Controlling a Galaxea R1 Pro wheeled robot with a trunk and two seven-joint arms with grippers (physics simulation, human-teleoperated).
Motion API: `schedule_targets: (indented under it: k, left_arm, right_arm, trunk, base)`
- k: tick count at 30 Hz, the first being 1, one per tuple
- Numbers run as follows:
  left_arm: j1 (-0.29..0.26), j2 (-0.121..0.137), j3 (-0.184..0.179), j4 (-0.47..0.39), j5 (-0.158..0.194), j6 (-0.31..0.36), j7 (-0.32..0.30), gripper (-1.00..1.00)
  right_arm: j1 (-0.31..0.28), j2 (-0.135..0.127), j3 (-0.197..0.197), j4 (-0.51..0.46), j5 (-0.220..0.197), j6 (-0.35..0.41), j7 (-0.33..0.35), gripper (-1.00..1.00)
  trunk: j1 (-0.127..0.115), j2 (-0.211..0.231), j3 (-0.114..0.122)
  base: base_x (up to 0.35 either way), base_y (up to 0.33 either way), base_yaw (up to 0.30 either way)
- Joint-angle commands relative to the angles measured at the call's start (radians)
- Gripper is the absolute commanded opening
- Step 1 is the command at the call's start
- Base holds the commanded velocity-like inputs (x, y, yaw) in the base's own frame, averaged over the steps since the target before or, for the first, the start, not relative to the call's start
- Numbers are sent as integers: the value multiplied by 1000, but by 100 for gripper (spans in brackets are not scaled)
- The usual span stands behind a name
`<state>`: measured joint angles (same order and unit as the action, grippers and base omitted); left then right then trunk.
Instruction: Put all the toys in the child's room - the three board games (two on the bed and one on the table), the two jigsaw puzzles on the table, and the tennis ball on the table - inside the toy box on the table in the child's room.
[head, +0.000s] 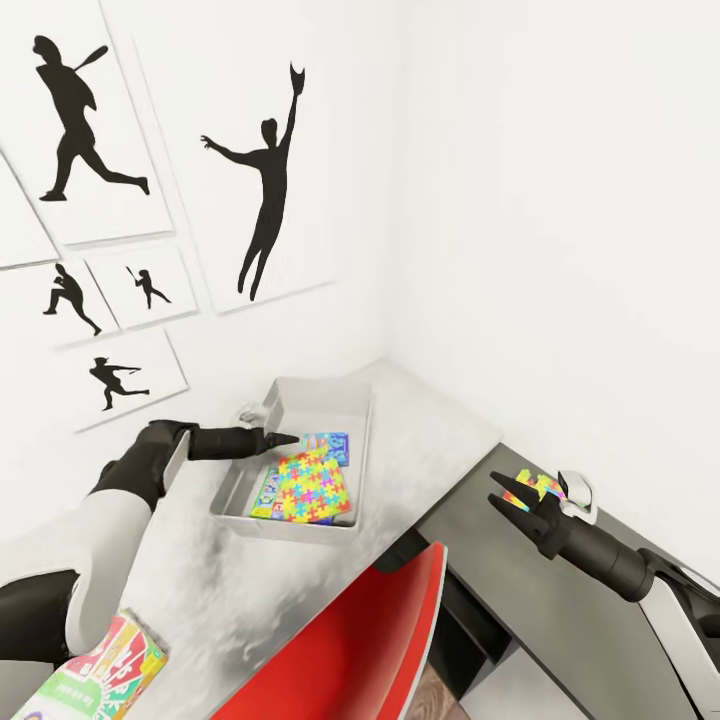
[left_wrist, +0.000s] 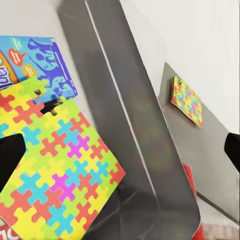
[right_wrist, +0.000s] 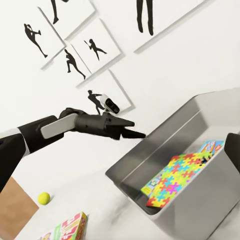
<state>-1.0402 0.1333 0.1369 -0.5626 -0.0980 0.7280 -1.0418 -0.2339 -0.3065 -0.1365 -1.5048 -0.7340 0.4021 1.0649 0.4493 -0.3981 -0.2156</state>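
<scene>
Multicoloured jigsaw puzzle (head: 308, 487) lies tilted in toy box (head: 322, 395), long axis along the box's.

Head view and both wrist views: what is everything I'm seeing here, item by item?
Shallow light-grey toy box: one, on the pale speckled table.
Bright jigsaw puzzle boxes: two, multicoloured; one in the toy box, one on the dark-grey cabinet section, seen at.
Blue board game box: one, in the toy box, partly under the puzzle.
Red-and-green board game box: one, on the table.
Tennis ball: one, yellow-green, on the table.
Red chair: one, at the table.
Baseball silhouette pictures: several, black on white, on the wall.
Left gripper: black, open, over the toy box.
Right gripper: black, open, over the cabinet section.
</scene>
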Motion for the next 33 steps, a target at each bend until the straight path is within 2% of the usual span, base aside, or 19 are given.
schedule_targets:
  k: [1,3,4,5,6,9,10,11,12,16,19,21,24,25,27,28,33]
  left_arm:
    - [0,24,6,-17,-10,11,-71,100]
    - [2,52,6,-35,-10,16,-139,100]
    - [3,82,6,-53,-10,20,-212,100]
    - [4,96,6,-60,-11,21,-250,100]
    - [6,128,6,-71,-12,23,-325,100]
    - [11,176,6,-82,-13,23,-432,100]
    - [20,209,6,-86,-11,21,-488,100]
    - [26,225,7,-88,-9,20,-508,100]
    - [40,255,10,-91,-6,18,-529,100]
    - [80,311,17,-103,0,16,-529,100]
    - [135,355,21,-114,6,15,-529,100]
    - [159,368,24,-118,16,13,-529,100]
    - [207,385,36,-124,57,1,-529,100]
    - [231,396,45,-126,85,-8,-529,100]
    - [254,409,53,-130,115,-16,-529,100]
    - [272,419,59,-139,144,-21,-529,100]
    - [309,439,66,-172,198,-27,-529,100]
  right_arm:
    - [-1,0,0,0,-7,9,1,100]
    - [-1,0,0,0,-7,9,1,100]
    - [-1,0,0,0,-7,9,1,100]
    - [-1,0,0,0,-7,9,1,100]
    - [-1,0,0,0,-7,9,1,100]
    - [-1,0,0,0,-7,9,1,100]
    - [-1,0,0,0,-7,9,1,100]
    - [-1,0,0,0,-7,9,1,100]
    - [-1,0,0,0,-7,9,1,100]
    - [-1,0,0,0,-7,9,1,100]
    - [-1,0,0,0,-7,9,2,100]
    - [-1,1,0,0,-6,9,2,100]
    - [-1,1,0,0,-6,9,2,100]
    - [-1,1,0,0,-6,9,3,100]
    - [-1,1,0,0,-5,9,2,100]
    - [-1,2,0,0,-5,9,2,100]
    - [-1,3,1,-1,-5,8,2,100]
  trunk:
    - [1,-2,-1]
    - [1,-2,2]
    - [1,-2,3]
    - [1,-2,4]
    - [1,-2,6]
    - [1,-2,10]
    - [1,-2,12]
    - [1,-2,13]
    - [1,-2,15]
    - [1,-2,21]
    - [1,-2,26]
    - [1,-2,29]
    - [1,-2,34]
    - [1,-2,35]
    - [1,-2,38]
    - [1,-2,40]
    - [1,-2,48]
  base:
    - [0,0,-51]
    - [0,0,-58]
    - [0,0,-66]
    - [-7,0,-69]
    - [-43,0,-72]
    - [-86,7,-72]
    - [-144,41,-71]
    - [-158,50,-70]
    - [-154,45,-56]
    - [-89,25,-30]
    - [-26,7,-9]
    - [-13,3,-4]
    - [-6,2,-2]
    - [-3,1,-1]
    - [-2,1,-1]
    - [-1,0,0]
    - [0,0,0]
